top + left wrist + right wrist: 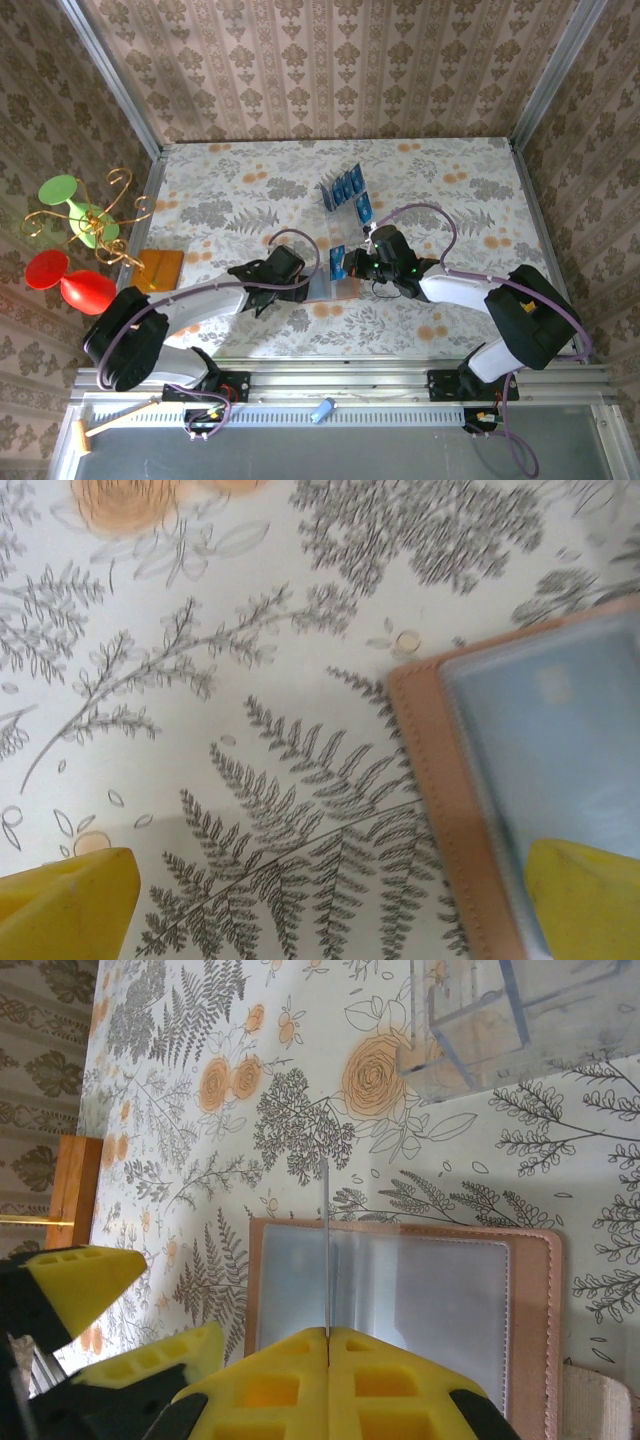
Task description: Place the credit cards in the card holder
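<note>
Floral tablecloth (230, 200) covered the table, and the wallet (535, 1300) lay open near its front middle. The right gripper (328, 1332) was clamped on one card (326, 1230), held edge-on over the clear sleeves. The left gripper (330, 910) stood spread wide, one finger (590, 900) over the wallet. More cards (345, 186) sat in the rack (490, 1030) behind.

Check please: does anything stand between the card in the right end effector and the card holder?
Nothing visible does. The right end effector holds the credit card edge-on over the open card holder; the open left end effector sits at its edge, aside.
</note>
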Available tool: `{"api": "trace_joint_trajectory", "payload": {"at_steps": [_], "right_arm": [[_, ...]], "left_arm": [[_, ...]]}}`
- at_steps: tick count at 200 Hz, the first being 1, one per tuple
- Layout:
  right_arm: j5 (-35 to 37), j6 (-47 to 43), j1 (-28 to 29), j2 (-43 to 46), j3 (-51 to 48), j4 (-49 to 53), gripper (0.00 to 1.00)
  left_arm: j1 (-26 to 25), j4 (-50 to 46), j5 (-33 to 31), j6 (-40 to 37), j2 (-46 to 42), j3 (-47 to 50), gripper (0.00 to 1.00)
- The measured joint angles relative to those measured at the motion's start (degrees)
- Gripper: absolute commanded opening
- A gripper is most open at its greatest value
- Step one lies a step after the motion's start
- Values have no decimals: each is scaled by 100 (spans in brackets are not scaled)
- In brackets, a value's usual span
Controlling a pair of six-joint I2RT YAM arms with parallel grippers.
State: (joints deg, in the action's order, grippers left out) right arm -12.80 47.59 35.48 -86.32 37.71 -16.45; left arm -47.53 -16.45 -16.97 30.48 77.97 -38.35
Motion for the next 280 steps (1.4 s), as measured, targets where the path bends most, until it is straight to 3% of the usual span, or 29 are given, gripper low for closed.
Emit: {"api": "trace_joint_trajectory", "payload": {"at_steps": [86,200,280], "right_arm": [[-2,20,-76,-232,-173,-17,0],[-17,59,-181,-264,-328,-195,0],[-295,44,-186,-310,-330,-949,0]], "left_arm": [[-116,81,70,-28,509,-260,100],[-31,323,66,-28,566,46,100],[-31,433,66,-24,531,122,100]]}}
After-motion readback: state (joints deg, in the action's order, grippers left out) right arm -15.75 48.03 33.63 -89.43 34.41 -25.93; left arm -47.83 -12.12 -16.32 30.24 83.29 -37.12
